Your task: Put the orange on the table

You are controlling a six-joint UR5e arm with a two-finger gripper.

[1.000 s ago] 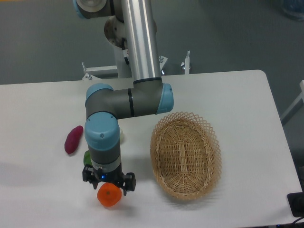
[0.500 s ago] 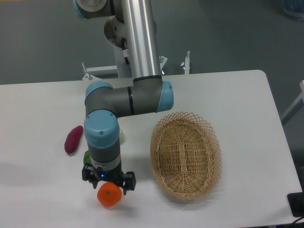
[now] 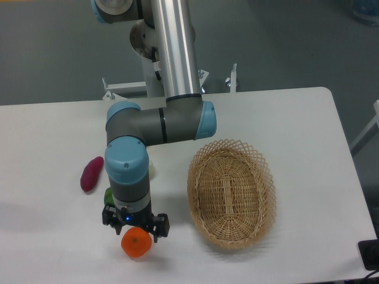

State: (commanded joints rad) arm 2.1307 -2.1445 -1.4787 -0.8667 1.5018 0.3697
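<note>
The orange (image 3: 136, 244) is a small round bright-orange fruit resting on the white table (image 3: 53, 236) near its front edge. Its upper part is tucked under my gripper (image 3: 135, 229). The gripper points straight down over it, with black parts showing on either side of the fruit's top. The gripper is open, so the fingertips do not press on the orange.
An oval wicker basket (image 3: 231, 193) stands to the right of the gripper. A purple elongated fruit (image 3: 91, 173) lies to the left. A green item (image 3: 109, 196) and a pale item (image 3: 152, 170) peek out from behind the arm's wrist (image 3: 126, 171).
The wrist has barely moved since the earliest frame. The orange and gripper sit in nearly the same spot.
</note>
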